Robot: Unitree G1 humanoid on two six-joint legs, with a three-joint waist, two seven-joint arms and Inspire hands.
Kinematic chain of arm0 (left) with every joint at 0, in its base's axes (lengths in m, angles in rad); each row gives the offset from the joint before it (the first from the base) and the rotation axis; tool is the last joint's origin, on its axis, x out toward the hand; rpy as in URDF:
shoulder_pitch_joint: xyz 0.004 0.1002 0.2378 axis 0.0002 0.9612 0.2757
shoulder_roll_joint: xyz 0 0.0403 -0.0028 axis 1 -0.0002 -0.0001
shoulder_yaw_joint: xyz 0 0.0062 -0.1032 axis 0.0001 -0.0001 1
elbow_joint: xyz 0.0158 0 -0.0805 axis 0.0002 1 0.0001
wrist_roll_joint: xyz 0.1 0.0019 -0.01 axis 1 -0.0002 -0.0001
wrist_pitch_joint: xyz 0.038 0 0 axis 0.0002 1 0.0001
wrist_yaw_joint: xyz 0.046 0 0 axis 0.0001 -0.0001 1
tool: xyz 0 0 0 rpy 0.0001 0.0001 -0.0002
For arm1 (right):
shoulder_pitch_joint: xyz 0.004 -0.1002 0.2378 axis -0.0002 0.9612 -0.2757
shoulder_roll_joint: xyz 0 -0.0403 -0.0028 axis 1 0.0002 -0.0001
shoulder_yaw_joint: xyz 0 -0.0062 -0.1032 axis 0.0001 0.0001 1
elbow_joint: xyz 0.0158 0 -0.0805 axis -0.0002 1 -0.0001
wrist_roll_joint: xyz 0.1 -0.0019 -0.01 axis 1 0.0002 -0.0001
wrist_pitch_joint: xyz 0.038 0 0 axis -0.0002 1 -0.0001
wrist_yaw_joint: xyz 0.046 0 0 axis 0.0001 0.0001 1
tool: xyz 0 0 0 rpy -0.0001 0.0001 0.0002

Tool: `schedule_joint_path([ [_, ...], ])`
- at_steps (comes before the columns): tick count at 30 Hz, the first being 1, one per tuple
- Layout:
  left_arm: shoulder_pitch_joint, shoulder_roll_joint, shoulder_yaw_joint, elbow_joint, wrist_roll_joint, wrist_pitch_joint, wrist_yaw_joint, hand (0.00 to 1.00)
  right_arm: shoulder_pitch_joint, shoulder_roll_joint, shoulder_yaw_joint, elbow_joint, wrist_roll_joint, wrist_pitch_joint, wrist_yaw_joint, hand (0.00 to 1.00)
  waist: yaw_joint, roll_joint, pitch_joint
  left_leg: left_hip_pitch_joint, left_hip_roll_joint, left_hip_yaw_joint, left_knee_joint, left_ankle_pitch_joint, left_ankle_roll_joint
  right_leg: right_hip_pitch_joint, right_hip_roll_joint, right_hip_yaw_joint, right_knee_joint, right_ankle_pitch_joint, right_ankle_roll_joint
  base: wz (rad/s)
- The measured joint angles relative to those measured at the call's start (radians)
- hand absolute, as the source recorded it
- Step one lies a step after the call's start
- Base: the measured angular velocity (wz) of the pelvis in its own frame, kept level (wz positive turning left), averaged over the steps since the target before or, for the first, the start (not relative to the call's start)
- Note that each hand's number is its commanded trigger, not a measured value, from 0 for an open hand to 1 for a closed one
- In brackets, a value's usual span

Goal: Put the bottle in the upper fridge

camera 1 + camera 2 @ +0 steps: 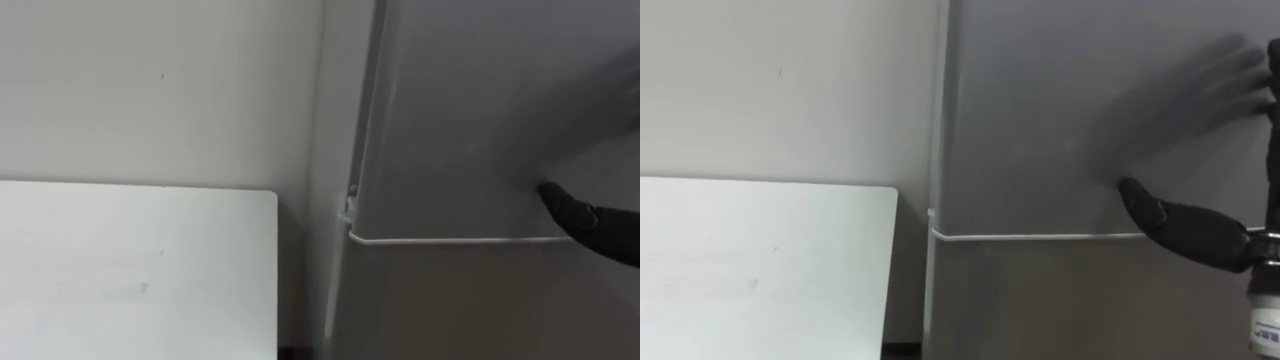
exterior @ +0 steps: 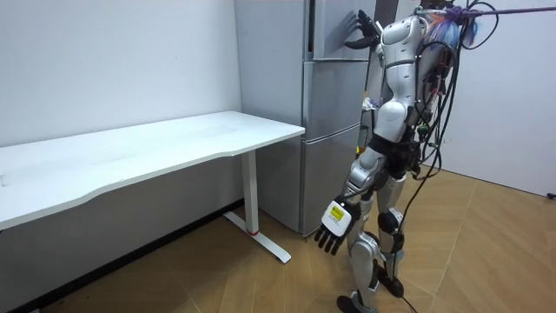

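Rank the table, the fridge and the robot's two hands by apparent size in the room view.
1. fridge and table: too close to rank; one taller, the other wider.
2. left hand, hanging open.
3. right hand, open on the fridge door; smaller perhaps only because it is farther off.

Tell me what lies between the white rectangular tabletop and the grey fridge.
Nothing: a bare gap, pale wall behind, separates white tabletop and grey fridge in both eye views.

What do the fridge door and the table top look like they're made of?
Fridge door: probably painted or coated sheet metal, grey, satin; it shows a soft, blurred sheen. Table top: likely white laminated board, matte; flat, even, thin-edged, no grain.
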Motion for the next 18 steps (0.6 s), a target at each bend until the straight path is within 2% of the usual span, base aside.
schedule_joint_path([
  [5, -0.022, 0.002, -0.016, -0.001, 0.001, 0.02, -0.017, 0.0, -0.013, 0.0, 0.008, 0.056, -0.061, -0.002, -0.003, 0.0, 0.008, -0.001, -0.0064, 0.0, 0.0, -0.001, 0.002, 0.0, 0.0, 0.003, 0.0, -0.003, 0.0, 0.006, 0.0, 0.0],
  [18, -0.017, 0.017, -0.044, -0.045, 0.001, 0.05, -0.039, 0.0, -0.082, -0.001, 0.062, 0.219, -0.149, 0.011, -0.005, 0.0, 0.023, -0.003, -0.0047, 0.0, 0.002, -0.012, 0.024, 0.0, 0.001, 0.016, -0.004, -0.017, 0.002, 0.009, -0.003, 0.02],
])
